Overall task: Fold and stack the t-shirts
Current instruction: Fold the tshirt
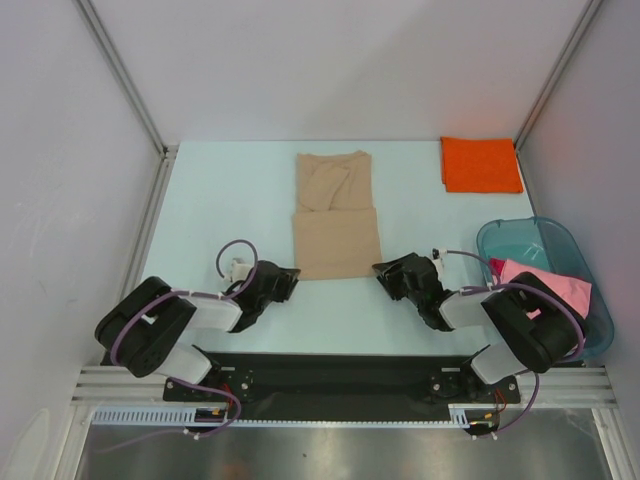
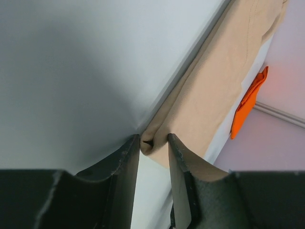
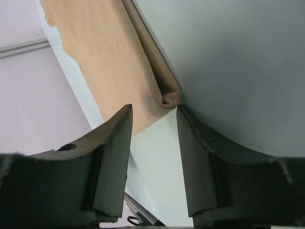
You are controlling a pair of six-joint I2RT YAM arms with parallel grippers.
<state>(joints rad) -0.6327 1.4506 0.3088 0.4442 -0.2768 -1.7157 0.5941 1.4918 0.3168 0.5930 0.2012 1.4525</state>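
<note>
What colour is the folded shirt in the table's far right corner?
The shirt is bright orange, clearest from top external.

Both arms point(image 1: 150, 335) are black with white forearm shells point(image 1: 215, 315), looping purple cables point(image 1: 236, 246) and matte black claw fingers point(image 2: 123, 183).

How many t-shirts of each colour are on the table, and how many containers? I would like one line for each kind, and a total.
Tan t-shirt: 1
Orange t-shirt: 1
Pink t-shirt: 1
Teal tub: 1
Total: 4
</note>
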